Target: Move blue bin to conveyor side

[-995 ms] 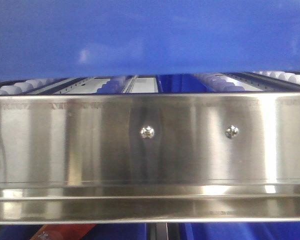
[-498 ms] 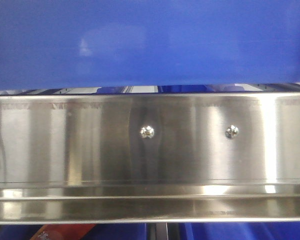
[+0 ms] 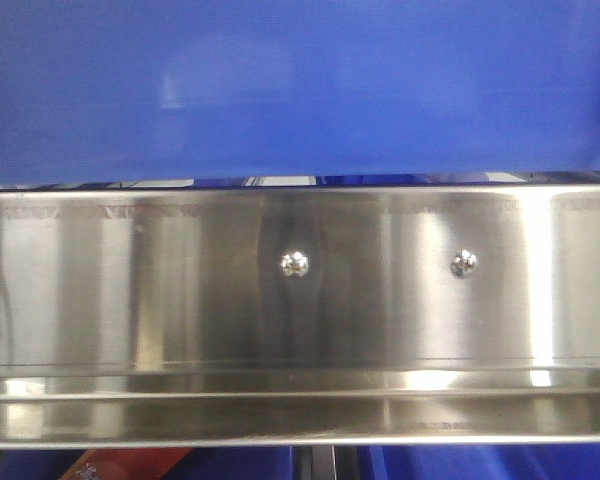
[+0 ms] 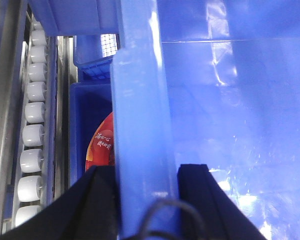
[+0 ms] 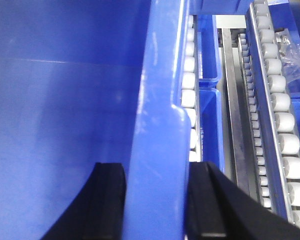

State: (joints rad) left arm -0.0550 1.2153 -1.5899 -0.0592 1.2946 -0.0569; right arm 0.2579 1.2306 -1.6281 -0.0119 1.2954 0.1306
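While astride opposite rims, left pincer point(image 4: 147, 200) and right pincer point(image 5: 157, 200) both tight on the blue bin point(image 3: 300, 90).

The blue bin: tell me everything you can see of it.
The blue bin is glossy blue plastic with a thick rim, wider than the front view. Its lower edge shows just above the stainless steel rail; contact cannot be judged. The left gripper and right gripper each straddle its rim, jaws pressed on both faces. Its inside looks empty where visible.

Blue bin point(image 3: 300, 90) wall directly above two-screwed stainless steel rail point(image 3: 180, 290).
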